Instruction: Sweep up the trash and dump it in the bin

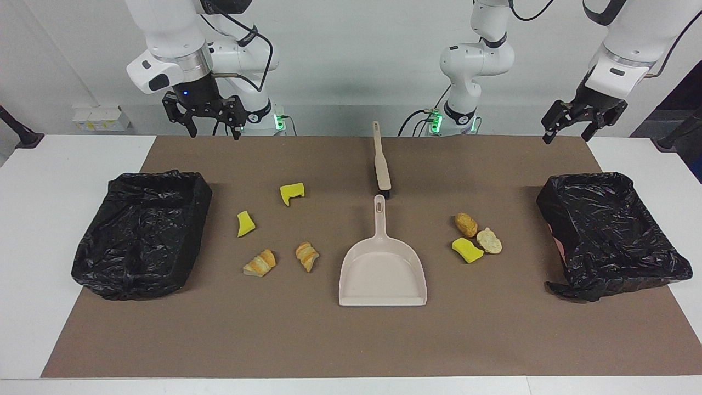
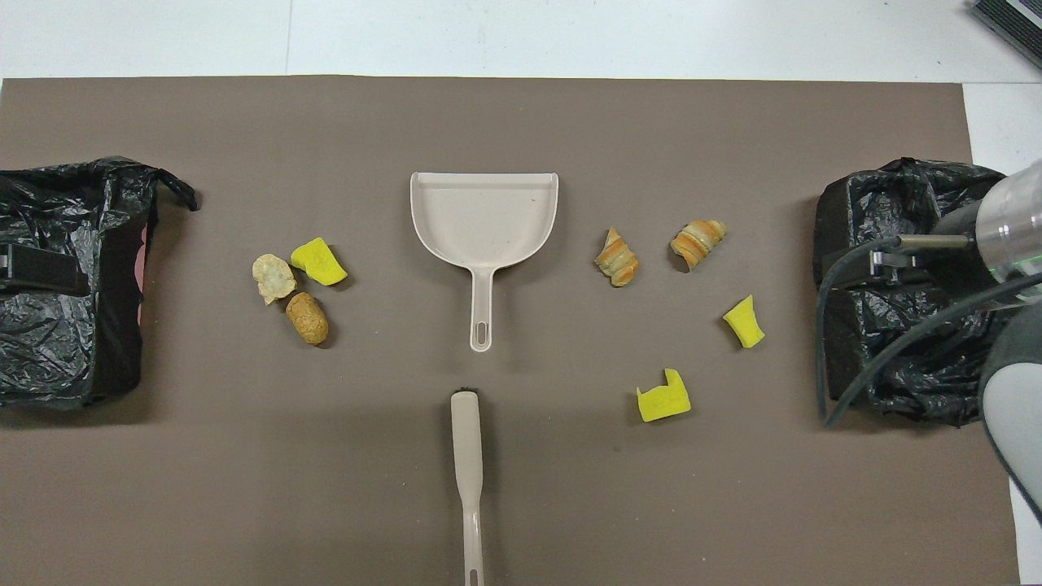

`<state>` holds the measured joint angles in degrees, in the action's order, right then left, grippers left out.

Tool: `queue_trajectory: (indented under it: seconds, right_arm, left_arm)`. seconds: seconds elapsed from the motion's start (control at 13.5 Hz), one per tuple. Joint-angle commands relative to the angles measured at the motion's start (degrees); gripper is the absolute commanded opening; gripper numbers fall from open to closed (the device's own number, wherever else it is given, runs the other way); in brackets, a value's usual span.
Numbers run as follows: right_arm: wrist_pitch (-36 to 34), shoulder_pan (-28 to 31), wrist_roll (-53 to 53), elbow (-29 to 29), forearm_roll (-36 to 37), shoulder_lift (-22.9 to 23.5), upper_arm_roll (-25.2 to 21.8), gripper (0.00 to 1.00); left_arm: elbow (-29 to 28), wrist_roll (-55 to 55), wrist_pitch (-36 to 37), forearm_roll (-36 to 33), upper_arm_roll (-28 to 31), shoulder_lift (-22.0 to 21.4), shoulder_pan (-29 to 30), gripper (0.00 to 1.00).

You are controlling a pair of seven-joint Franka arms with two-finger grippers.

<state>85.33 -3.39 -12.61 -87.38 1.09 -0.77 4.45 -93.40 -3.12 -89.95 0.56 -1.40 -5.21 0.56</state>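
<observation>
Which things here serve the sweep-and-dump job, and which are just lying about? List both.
For the job:
yellow sponge chunks
tan-orange bread pieces
beige plastic dustpan
beige brush
black-bagged bins

Just lying about:
brown table mat

Your left hand (image 1: 582,122) and right hand (image 1: 210,116) both hang raised with fingers spread, each at its own end of the table.

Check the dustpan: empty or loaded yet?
Empty. The dustpan shows only its bare tray; all seven scraps lie on the mat beside it.
</observation>
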Motion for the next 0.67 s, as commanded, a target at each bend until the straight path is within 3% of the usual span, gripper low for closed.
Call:
queue_trajectory:
  seconds: [0.0,0.59]
  right_arm:
    - [0.1,0.6,2.0,-0.3,-0.7,-0.4,-0.1,1.0]
    - [0.3,1.5,1.3,-0.2,-0.8,-0.3,-0.3,1.0]
  left_arm:
    - [0.4,0.2,1.0,0.2,-0.2,-0.3,-0.1,1.0]
    - [-0.1,3.4,-0.5,0.9,-0.5,-0.4,-0.5,1.0]
